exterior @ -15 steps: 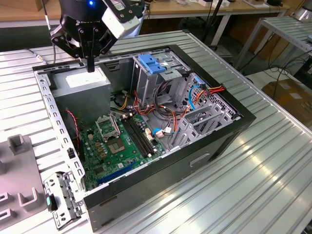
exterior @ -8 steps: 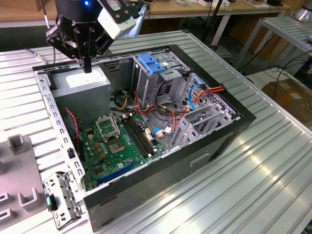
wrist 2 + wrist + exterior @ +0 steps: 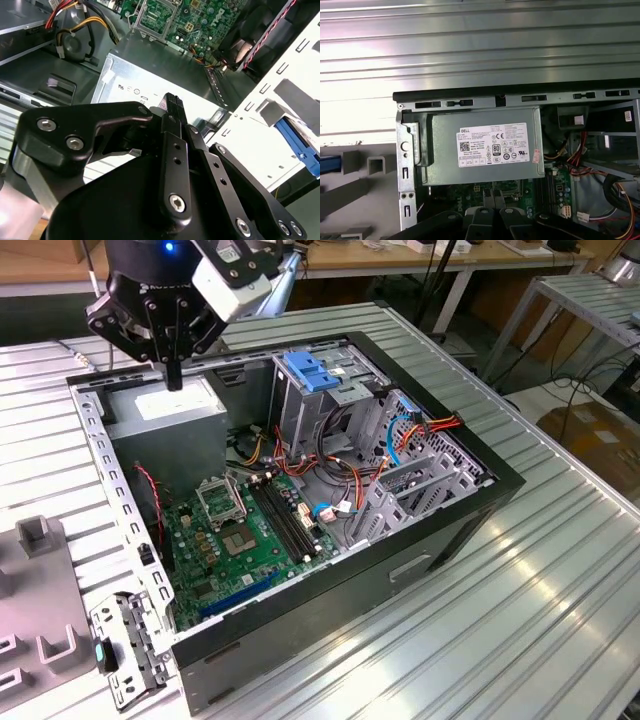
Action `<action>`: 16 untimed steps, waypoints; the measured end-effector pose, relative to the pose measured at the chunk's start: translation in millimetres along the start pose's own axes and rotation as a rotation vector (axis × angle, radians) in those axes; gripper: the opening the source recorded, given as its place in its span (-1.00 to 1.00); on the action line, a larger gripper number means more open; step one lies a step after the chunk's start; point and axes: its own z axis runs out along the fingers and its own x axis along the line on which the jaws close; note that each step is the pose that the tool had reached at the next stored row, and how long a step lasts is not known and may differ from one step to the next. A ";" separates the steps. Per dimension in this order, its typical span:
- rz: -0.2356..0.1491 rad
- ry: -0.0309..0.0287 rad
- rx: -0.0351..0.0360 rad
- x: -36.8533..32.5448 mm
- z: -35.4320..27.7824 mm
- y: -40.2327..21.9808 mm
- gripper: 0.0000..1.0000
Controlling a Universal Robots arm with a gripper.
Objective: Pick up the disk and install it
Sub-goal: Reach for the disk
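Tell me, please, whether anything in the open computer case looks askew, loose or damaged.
Nothing stands out. The power supply sits square in its corner of the computer case, and the cables beside the drive cage are untidy but look whole. The end effector hovers above the power supply, empty.

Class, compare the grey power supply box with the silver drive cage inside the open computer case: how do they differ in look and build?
The power supply box has a white label on top; the drive cage carries a blue plastic clip. The power supply box has plain closed walls; the drive cage has slotted ones. Both are metal, inside the computer case.
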 end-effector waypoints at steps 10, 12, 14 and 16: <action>0.000 -0.0001 0.0000 13.3 0.0 -0.9 -0.79; 0.000 -0.0001 -0.0001 17.7 -0.1 -1.1 -0.79; 0.000 -0.0001 -0.0001 21.5 -0.2 -1.2 -0.79; 0.000 0.0000 -0.0001 26.7 -0.3 -1.3 -0.79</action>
